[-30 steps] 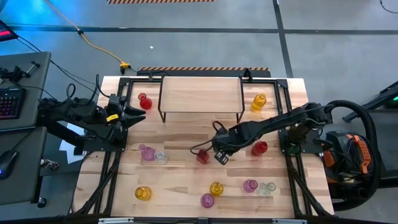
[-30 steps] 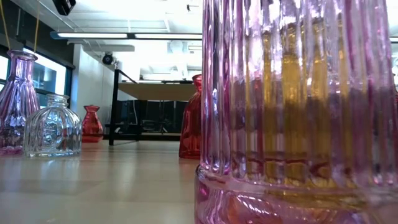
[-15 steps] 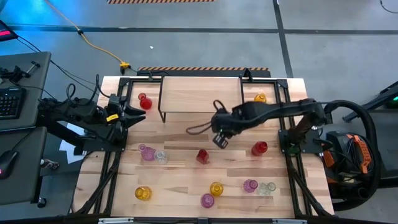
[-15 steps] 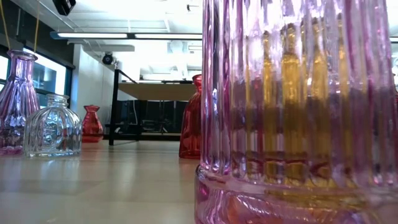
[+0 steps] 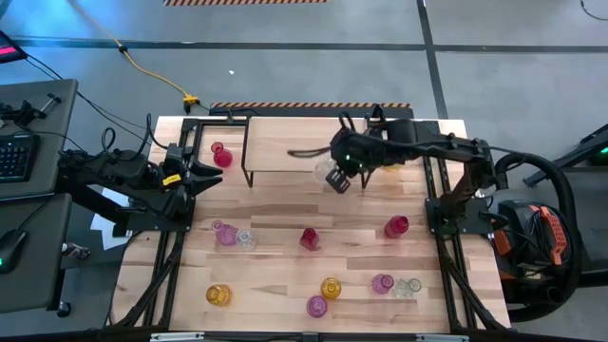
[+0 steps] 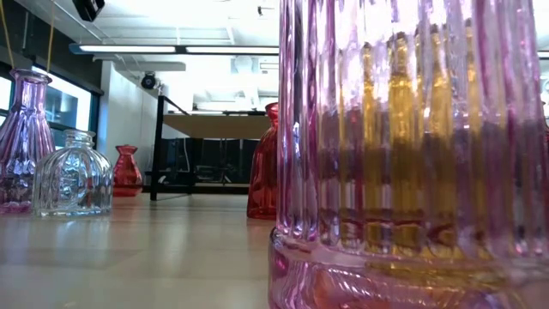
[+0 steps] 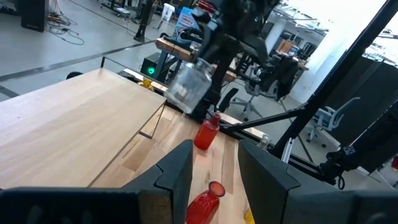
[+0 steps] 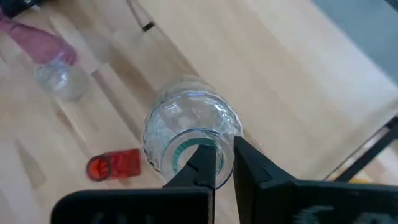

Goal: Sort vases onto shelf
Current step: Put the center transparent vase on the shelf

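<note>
My right gripper (image 5: 338, 178) hangs over the right front part of the shelf (image 5: 306, 142) and is shut on a clear ribbed vase (image 8: 189, 134). The left wrist view shows this vase (image 7: 186, 87) in the air above the shelf top (image 7: 81, 124). My left gripper (image 7: 214, 171) waits open at the table's left edge (image 5: 195, 179). Other vases stand upright on the table: red ones (image 5: 222, 156) (image 5: 310, 237) (image 5: 396, 226), pink ones (image 5: 224, 233) (image 5: 382, 283) (image 5: 316, 306), yellow ones (image 5: 218, 295) (image 5: 330, 288), clear ones (image 5: 246, 239) (image 5: 408, 286). My right gripper holds the clear vase by the rim of its mouth (image 8: 217, 144). One finger (image 8: 202, 163) reaches inside the neck and the other (image 8: 252, 168) lies outside it. The fingers come from above, pointing down. The vase hangs below them, lifted clear of the shelf and the table.
The right arm (image 5: 427, 149) stretches along the table's far right side beside the shelf. In the low view a pink vase (image 6: 412, 154) fills the right half; the shelf (image 6: 206, 124) stands behind. Bare tabletop lies between the shelf's front edge and the row of vases.
My right gripper has carried the clear vase from the table's middle, beside the red vase, upward and toward the far edge, ending over the shelf's right front part. The red vase has stayed in place.
</note>
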Tool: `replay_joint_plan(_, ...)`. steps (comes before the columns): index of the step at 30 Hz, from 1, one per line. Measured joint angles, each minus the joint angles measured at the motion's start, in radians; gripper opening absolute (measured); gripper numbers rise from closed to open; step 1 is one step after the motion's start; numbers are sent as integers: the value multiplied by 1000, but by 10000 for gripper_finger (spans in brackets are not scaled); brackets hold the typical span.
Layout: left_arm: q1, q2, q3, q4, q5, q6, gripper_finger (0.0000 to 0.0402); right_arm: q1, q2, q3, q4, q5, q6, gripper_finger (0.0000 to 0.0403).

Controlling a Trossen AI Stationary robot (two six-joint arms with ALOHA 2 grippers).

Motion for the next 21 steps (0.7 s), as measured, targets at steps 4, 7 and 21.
replay_joint_plan(4, 0, 0, 0, 0, 0, 0, 120, -65, 0, 28, -14, 2, -49, 3)
replay_joint_plan(7, 0, 0, 0, -1, -1, 0, 120, -121, 0, 44, -24, 0, -99, 3)
replay_joint_plan(21, 0, 0, 0, -5, -63, 0, 120, -414, 0, 50, -32, -43, -443, 3)
